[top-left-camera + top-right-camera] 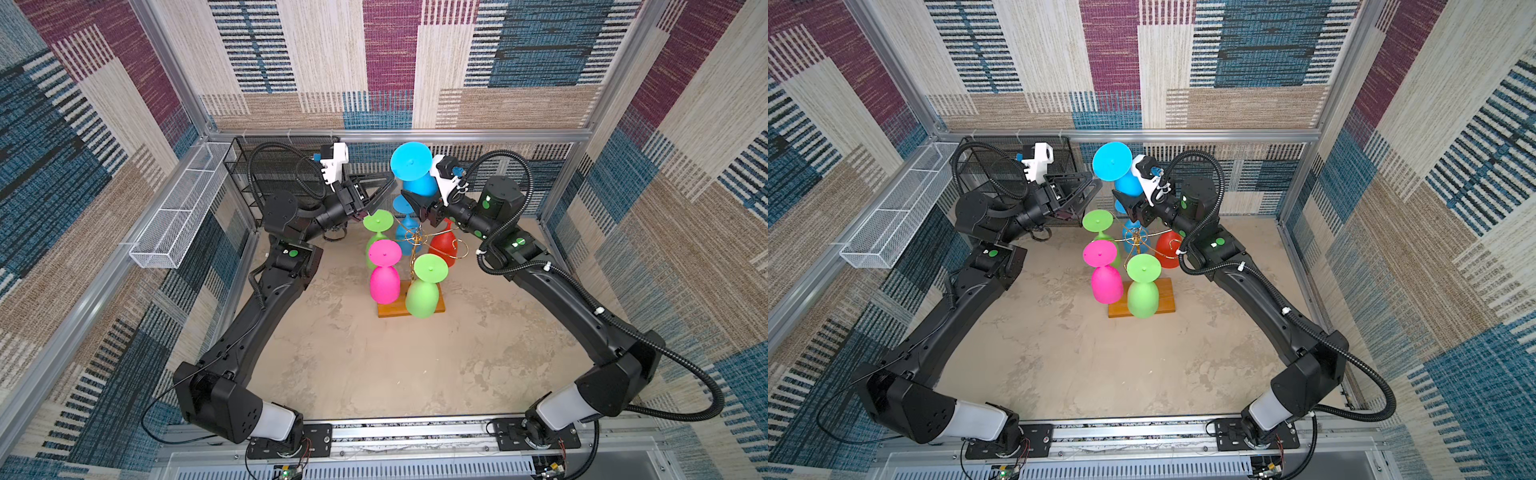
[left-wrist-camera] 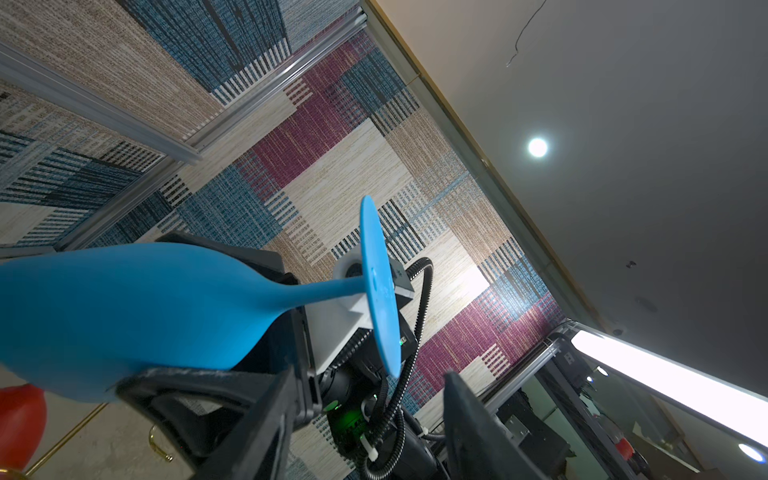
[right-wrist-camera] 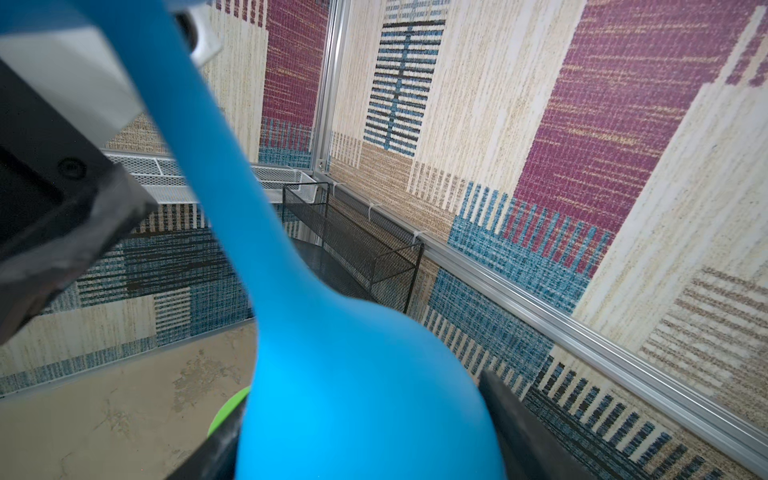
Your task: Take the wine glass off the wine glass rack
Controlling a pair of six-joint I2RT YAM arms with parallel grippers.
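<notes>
Overhead, in both top views, the blue wine glass (image 1: 411,162) (image 1: 1112,161) is off the wine glass rack (image 1: 388,309) (image 1: 1168,291). It hangs tilted, foot uppermost, in the air above the rack's far side. The right gripper (image 1: 415,196) (image 1: 1127,199) has its jaws clamped on the bowl. The left gripper (image 1: 384,185) (image 1: 1090,189) sits just left of the bowl with its jaws parted, gripping nothing. The rack stands mid-table (image 1: 374,365), and on its gold arms hang a pink glass (image 1: 384,286), a near green glass (image 1: 422,297), a far green glass (image 1: 378,221), a red glass (image 1: 444,246) and a second blue glass (image 1: 405,230), all foot up. A black mesh shelf unit (image 1: 276,166) stands at the far left, with a white wire basket (image 1: 178,216) along the left wall. Next, in the left wrist view, the blue wine glass (image 2: 137,316) lies with its bowl between the black fingers of the right gripper. The left gripper's own fingers are well apart, so its jaws stand wide. The red glass (image 2: 20,419) shows at the edge. Lastly, in the right wrist view, the bowl of the blue wine glass (image 3: 353,395) fills the gap between the right gripper's (image 3: 365,436) two fingers. A finger of the left gripper (image 3: 62,232) shows near the stem; whether it touches, I cannot tell.
</notes>
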